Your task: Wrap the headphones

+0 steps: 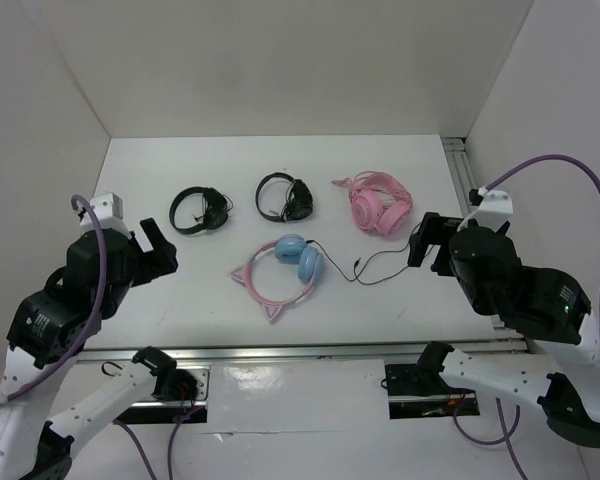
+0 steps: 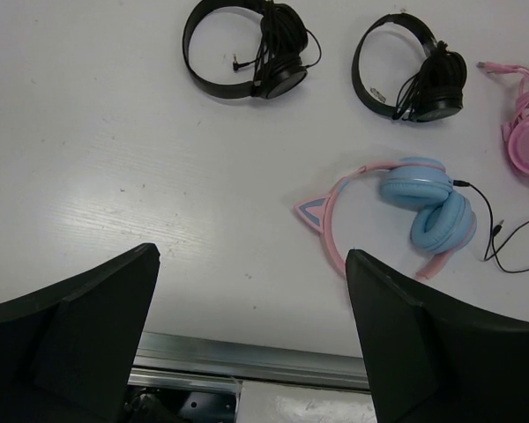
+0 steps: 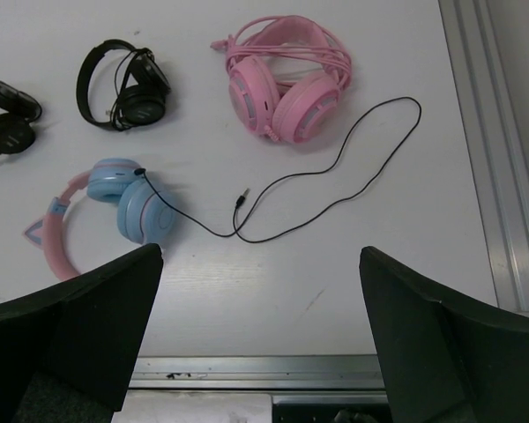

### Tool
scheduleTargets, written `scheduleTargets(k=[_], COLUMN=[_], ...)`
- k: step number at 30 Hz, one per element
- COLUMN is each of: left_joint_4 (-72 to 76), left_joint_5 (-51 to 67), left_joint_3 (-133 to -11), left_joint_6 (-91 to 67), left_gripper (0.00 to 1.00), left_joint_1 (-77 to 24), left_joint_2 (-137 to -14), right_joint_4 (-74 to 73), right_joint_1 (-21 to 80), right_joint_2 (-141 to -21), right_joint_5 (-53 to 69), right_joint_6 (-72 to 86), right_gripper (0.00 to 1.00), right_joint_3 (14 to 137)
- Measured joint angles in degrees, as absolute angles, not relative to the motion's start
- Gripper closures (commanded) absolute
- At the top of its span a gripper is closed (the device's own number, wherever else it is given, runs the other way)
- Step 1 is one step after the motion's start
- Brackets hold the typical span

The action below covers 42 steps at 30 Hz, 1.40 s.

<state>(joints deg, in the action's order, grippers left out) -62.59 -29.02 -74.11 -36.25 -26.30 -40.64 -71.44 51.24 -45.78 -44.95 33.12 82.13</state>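
Black headphones (image 1: 212,210) (image 1: 296,200) number two, pink headphones (image 1: 378,208) one, blue-cupped headphones (image 1: 300,258) one

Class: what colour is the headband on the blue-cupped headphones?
Pink headband, clearest in the left wrist view.

Headphones (image 1: 298,258) lie flat, cable (image 1: 380,256) loose twd right gripper (image 1: 426,242), left gripper (image 1: 159,248) well apart

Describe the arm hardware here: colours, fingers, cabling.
The left arm and right arm match: black motor housings up top, white links lower down, and a white block at each wrist. The left gripper and right gripper each have two broad matte-black fingers, wedge-shaped in the wrist views. A purple cable loops off the right arm; another runs along the left. No readable markings.
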Motion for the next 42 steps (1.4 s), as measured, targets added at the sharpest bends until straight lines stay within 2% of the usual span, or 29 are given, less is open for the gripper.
scheduleTargets(k=[7, 11, 17, 27, 29, 32, 38, 39, 42], left_joint_4=[-60.07, -55.70, -48.38, -42.81, -42.13, -41.39, -40.62, -40.71, -40.62], left_joint_5=[-26.24, -23.66, -21.26, -22.72, -23.00, -23.40, -25.15, -25.43, -26.15], left_joint_3=[-69.84, -64.07, -52.80, -51.88, -51.92, -52.16, -54.08, -54.08, -53.78], left_joint_6=[-38.13, -42.85, -55.68, -77.43, -80.25, -83.55, -87.20, -87.46, -88.51], left_gripper=[0.00, 0.00, 0.00, 0.00, 0.08, 0.09, 0.30, 0.40, 0.46], left_joint_1=[-26.30, -27.86, -36.38, -45.93, -46.57, -46.65, -46.98, -47.03, -47.05], left_joint_2=[-41.67, -50.37, -64.71, -81.67, -84.88, -90.00, -94.50, -94.54, -94.48], right_joint_4=[-66.94, -64.97, -59.24, -50.83, -49.28, -47.77, -46.57, -46.35, -46.06], right_joint_1=[51.72, 52.16, 52.36, 52.38, 52.38, 52.38, 52.38, 52.38, 52.38], right_joint_2=[-44.25, -44.95, -48.62, -52.25, -52.34, -52.23, -51.70, -51.37, -50.50], right_joint_5=[-44.84, -45.01, -42.02, -33.17, -32.16, -30.55, -28.14, -27.77, -27.40], right_joint_6=[31.88, 31.38, 29.43, 24.93, 24.53, 24.29, 23.88, 23.79, 23.62], right_gripper=[0.00, 0.00, 0.00, 0.00, 0.00, 0.00, 0.00, 0.00, 0.00], right_joint_3=[79.66, 78.54, 71.59, 64.95, 64.42, 63.18, 62.11, 62.11, 62.11])
